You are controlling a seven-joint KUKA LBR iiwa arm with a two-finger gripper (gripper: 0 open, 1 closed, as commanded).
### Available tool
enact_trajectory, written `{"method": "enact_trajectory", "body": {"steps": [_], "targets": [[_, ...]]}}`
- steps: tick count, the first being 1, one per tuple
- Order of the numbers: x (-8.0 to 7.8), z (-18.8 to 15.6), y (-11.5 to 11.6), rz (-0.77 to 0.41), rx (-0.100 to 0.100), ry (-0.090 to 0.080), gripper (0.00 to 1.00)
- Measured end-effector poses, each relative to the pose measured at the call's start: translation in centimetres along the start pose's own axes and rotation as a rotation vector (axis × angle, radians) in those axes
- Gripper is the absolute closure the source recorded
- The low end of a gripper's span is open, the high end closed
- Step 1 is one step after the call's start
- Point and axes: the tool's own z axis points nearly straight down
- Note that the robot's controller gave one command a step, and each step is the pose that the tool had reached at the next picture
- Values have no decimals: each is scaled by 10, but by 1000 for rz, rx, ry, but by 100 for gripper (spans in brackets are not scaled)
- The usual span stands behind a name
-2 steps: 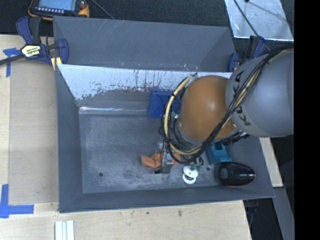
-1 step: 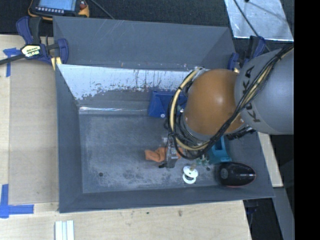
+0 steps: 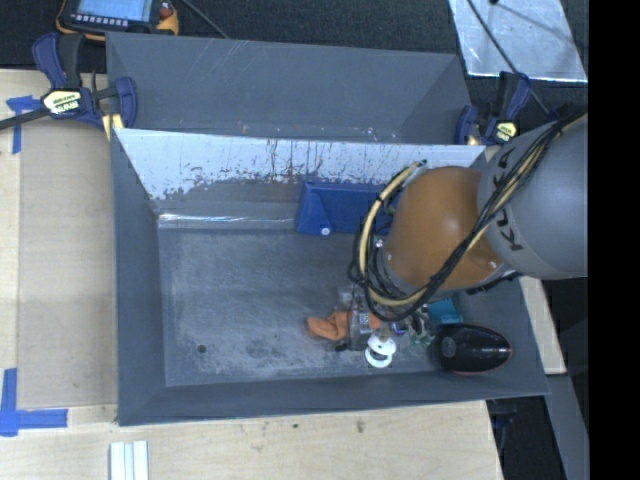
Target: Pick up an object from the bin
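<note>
The left half of the grey bin (image 3: 140, 298) has a bare floor. Right of the middle, near the front wall, lies a small orange lump (image 3: 322, 326), and the claw (image 3: 356, 330) is down at floor level, touching it or just beside it. Cables and the wrist hide the tip, so I cannot tell whether the claw is wide or narrow, or whether it grips anything. This looks like the closing-in step. The next move calls for a firm closure on the lump and a straight lift. Behind stands a blue box (image 3: 333, 211). Further right are a white ring (image 3: 380, 353), a teal piece (image 3: 446, 313) and a black rounded thing (image 3: 476, 349). On the arm (image 3: 545, 198), dark letters seem to read "KU".
</note>
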Motion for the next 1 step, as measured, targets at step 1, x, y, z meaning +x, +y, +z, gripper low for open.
{"method": "enact_trajectory", "body": {"steps": [1], "targets": [[4,-14,-4,-1,3,17,100]]}}
